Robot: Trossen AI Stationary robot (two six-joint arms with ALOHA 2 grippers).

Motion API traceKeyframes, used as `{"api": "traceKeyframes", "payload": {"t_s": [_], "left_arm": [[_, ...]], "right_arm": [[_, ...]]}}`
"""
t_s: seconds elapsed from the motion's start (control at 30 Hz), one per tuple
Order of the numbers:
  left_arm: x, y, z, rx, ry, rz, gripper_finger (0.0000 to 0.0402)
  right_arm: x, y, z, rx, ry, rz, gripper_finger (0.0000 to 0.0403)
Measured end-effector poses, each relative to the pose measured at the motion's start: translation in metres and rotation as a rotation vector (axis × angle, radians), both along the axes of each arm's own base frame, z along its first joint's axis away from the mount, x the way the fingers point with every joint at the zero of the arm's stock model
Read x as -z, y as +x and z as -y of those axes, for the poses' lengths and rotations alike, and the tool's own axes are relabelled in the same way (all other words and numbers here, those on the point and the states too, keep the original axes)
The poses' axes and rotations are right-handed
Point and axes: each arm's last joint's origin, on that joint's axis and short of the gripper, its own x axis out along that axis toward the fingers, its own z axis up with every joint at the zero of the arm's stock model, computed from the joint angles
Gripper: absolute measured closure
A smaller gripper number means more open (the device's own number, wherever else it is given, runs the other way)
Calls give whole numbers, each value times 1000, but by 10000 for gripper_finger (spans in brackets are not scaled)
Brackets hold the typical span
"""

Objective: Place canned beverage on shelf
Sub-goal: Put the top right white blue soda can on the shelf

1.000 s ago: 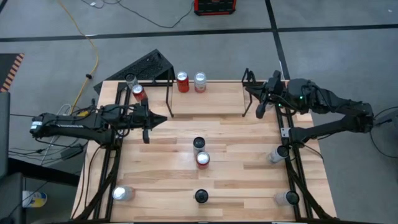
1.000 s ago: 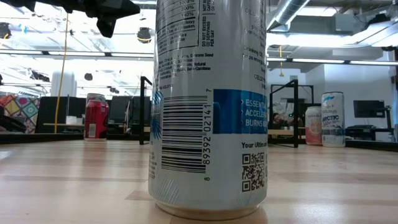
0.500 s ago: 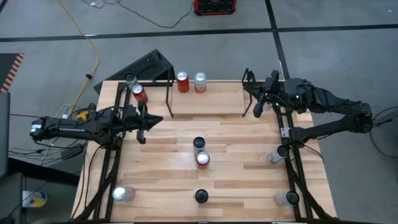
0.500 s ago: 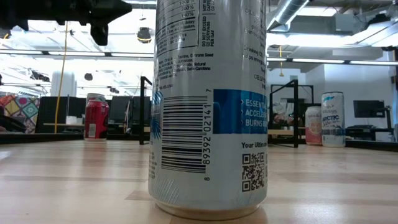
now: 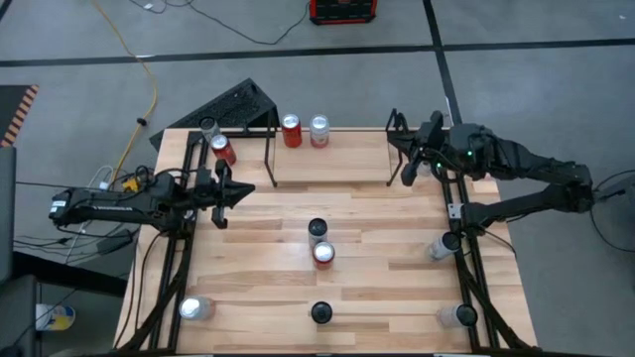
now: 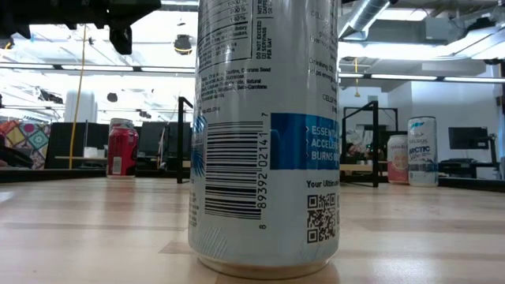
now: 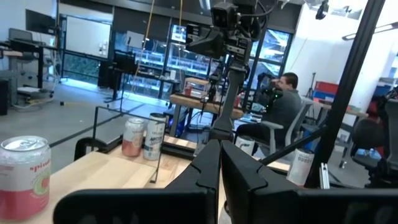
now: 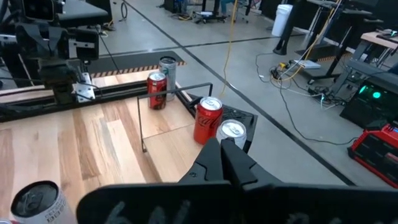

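Both grippers are pinched shut on nothing: the left gripper [image 5: 243,187] hangs over the table's left side and the right gripper [image 5: 400,151] sits at the right end of the shelf [image 5: 327,157], which runs along the far edge of the table [image 5: 387,248]. Closest to the low camera stands a silver can [image 6: 267,134] with a barcode, a QR code and a blue band reading "ESSEN… ACCELE… BURNS". Farther in, two cans [image 5: 319,244] stand together mid-table, well apart from either gripper. At the far edge, a red can [image 5: 292,131] and a silver one [image 5: 318,130] sit on the shelf's left part.
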Motion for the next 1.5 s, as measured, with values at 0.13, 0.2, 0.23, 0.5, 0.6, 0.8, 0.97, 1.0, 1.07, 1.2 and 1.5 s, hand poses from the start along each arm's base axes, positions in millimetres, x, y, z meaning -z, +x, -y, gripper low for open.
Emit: {"api": "traceKeyframes", "payload": {"t_s": [0.13,0.2,0.23,0.5,0.6,0.8,0.97,1.0,1.07,1.2,1.5], "left_arm": [[0,0,0,0,0,-2,401],[0,0,0,0,0,-2,401],[0,0,0,0,0,-2,401],[-2,-3,0,-4,12,17,401],[-3,-4,0,-6,18,28,401],[0,-4,0,-6,15,-6,401],[3,-3,0,-1,-7,-35,401],[3,-3,0,-1,-8,-36,401],[3,-3,0,-1,-8,-37,401],[3,-3,0,-2,-6,-39,401],[8,-2,0,-3,-22,-84,401]], "right_arm": [[1,1,0,3,9,2,403],[1,1,0,3,10,1,403],[1,2,0,3,10,0,403],[-8,-4,11,91,88,-48,403],[-9,-6,19,131,134,-135,403],[-4,-6,36,178,248,-237,403],[5,0,52,190,317,-285,398],[8,0,56,200,335,-298,394],[14,0,65,219,381,-342,382],[30,1,87,278,485,-437,347],[58,-4,124,337,605,-636,259]]}}
